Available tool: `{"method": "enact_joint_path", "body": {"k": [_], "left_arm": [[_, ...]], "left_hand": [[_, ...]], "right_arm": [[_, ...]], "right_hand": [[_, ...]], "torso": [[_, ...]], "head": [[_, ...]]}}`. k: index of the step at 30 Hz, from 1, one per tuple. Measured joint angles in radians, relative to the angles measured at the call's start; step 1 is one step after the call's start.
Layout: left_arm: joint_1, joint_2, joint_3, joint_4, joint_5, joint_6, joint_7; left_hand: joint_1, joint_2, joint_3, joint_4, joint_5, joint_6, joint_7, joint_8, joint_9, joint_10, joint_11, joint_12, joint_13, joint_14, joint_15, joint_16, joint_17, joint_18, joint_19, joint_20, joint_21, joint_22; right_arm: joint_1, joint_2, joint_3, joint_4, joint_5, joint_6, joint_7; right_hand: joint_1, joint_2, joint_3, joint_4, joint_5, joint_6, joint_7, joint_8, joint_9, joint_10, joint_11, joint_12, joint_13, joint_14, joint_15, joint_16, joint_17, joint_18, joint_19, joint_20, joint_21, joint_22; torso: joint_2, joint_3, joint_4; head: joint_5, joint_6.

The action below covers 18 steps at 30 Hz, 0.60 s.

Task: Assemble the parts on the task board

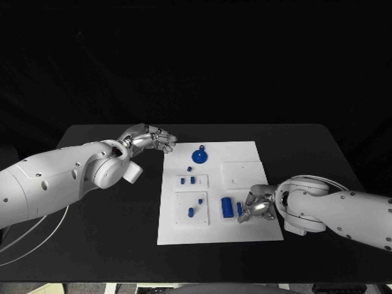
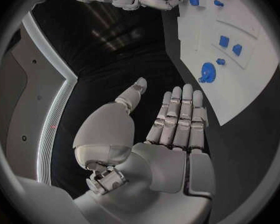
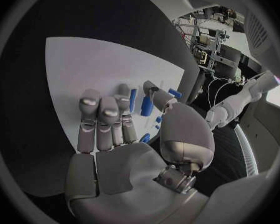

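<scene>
The white task board (image 1: 218,228) lies in the middle of the black table. A round blue part with a knob (image 1: 199,157) sits at its far end, and two small blue pieces (image 1: 187,180) stand in a raised panel. A thick blue cylinder (image 1: 226,207) and a slim blue piece (image 1: 239,209) lie near the right side. My right hand (image 1: 256,208) hovers just right of them with its fingers apart; its thumb (image 3: 154,90) reaches next to the slim piece and grips nothing. My left hand (image 1: 149,138) is off the board's far left corner, its fingers (image 2: 180,114) straight and empty.
Two short blue pegs (image 1: 194,208) stand in a lower raised panel. A bare square panel (image 1: 245,171) sits on the board's right half. Black table surface (image 1: 108,233) spreads to the left, right and near side of the board.
</scene>
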Motion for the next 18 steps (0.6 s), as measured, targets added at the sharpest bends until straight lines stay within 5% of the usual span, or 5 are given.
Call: {"method": "enact_joint_path", "body": {"k": [3, 7, 12, 18], "left_arm": [[0.0, 0.0, 0.0, -0.005, 0.0, 0.0, 0.001], [0.0, 0.002, 0.0, -0.015, 0.001, -0.001, 0.002], [0.0, 0.013, 0.0, -0.037, 0.018, -0.002, 0.006], [0.0, 0.037, 0.0, -0.088, 0.068, -0.008, 0.017]], "left_hand": [[0.0, 0.0, 0.0, 0.0, 0.0, 0.0, 0.0, 0.0, 0.0, 0.0, 0.0, 0.0, 0.0, 0.0, 0.0, 0.0, 0.0, 0.0, 0.0, 0.0, 0.0, 0.0], [0.0, 0.0, 0.0, 0.0, 0.0, 0.0, 0.0, 0.0, 0.0, 0.0, 0.0, 0.0, 0.0, 0.0, 0.0, 0.0, 0.0, 0.0, 0.0, 0.0, 0.0, 0.0], [0.0, 0.0, 0.0, 0.0, 0.0, 0.0, 0.0, 0.0, 0.0, 0.0, 0.0, 0.004, 0.0, 0.0, 0.0, 0.0, 0.001, 0.0, 0.0, 0.0, 0.0, 0.0], [0.003, 0.003, 0.002, -0.002, 0.0, 0.002, -0.002, 0.008, 0.0, 0.034, -0.014, 0.028, 0.008, 0.009, -0.002, 0.0, 0.007, 0.0, 0.007, 0.0, 0.0, 0.0]], "right_arm": [[0.0, -0.017, 0.0, 0.01, 0.013, -0.012, 0.027], [0.012, -0.033, 0.004, 0.013, 0.033, -0.03, 0.071], [0.042, -0.027, 0.014, -0.037, 0.087, -0.068, 0.163], [0.063, 0.03, 0.035, -0.2, 0.215, -0.114, 0.317]], "right_hand": [[-0.009, 0.004, -0.076, -0.017, 0.012, -0.024, 0.003, -0.005, 0.004, -0.022, 0.003, 0.0, 0.0, -0.008, 0.005, -0.007, -0.001, 0.001, -0.012, -0.004, -0.007, -0.002], [-0.043, 0.064, -0.231, -0.111, 0.114, -0.041, 0.002, -0.005, 0.015, -0.034, 0.005, 0.0, 0.002, -0.017, 0.008, -0.007, 0.002, 0.001, -0.034, -0.009, -0.018, -0.002], [-0.019, 0.089, -0.257, -0.124, 0.136, -0.045, 0.0, -0.009, 0.015, -0.037, 0.005, 0.0, 0.001, -0.021, 0.008, -0.018, 0.002, 0.0, -0.04, -0.014, -0.026, -0.006], [0.033, 0.126, -0.259, -0.127, 0.14, -0.059, 0.006, -0.012, 0.015, -0.054, 0.01, -0.004, -0.006, -0.034, 0.012, -0.038, -0.009, -0.001, -0.054, -0.014, -0.045, -0.014]], "torso": [[0.0, 0.0007, -0.001], [-0.001, 0.0003, -0.0017], [-0.004, -0.0012, -0.0028], [-0.013, -0.0032, -0.0042]], "head": [[0.0, 0.002], [0.001, 0.008], [-0.006, 0.018], [-0.013, 0.044]]}}
